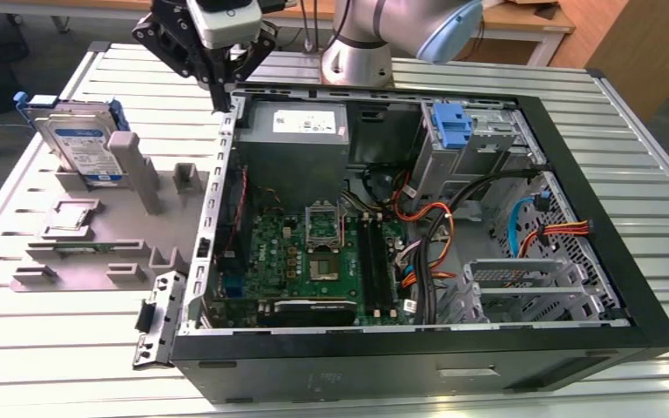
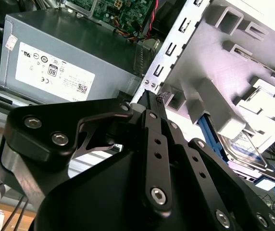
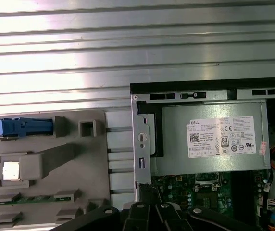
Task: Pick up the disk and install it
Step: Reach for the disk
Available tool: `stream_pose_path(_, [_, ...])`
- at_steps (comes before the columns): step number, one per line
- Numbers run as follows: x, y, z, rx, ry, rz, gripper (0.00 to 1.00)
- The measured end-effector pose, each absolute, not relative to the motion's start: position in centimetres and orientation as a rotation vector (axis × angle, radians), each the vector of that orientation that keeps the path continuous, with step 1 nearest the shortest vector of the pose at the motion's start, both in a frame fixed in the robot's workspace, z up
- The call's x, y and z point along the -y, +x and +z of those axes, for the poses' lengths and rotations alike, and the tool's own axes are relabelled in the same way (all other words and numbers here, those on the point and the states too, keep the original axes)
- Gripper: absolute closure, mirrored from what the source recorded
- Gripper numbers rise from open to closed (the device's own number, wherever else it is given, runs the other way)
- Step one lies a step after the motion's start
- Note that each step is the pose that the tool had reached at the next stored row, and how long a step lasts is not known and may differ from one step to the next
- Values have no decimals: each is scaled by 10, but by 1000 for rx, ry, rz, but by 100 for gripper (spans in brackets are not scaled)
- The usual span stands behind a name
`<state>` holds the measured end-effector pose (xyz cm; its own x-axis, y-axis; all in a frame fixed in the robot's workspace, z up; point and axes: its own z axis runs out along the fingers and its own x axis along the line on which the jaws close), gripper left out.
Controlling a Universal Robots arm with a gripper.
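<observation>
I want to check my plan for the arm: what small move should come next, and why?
Probably shift the gripper toward the exterior view's left, to the disk. The gripper is shut, holds nothing and hangs over the case wall, while the disk stands apart in the grey holder.

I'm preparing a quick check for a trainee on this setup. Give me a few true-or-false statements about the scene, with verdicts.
1. The disk stands on edge in the grey holder, outside the computer case. True.
2. The end effector grips the disk. False: it is shut on nothing and sits apart from the disk, at the case's edge near the power supply.
3. The case is open, with the motherboard visible inside. True.
4. The power supply lies on the grey holder. False: it sits inside the case.
</observation>
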<state>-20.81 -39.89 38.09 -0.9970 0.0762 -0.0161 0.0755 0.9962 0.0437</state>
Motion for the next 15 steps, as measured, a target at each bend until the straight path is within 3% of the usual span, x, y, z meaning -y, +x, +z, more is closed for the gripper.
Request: stream_pose_path(15, [399,-213,380,-3122,119,67,90])
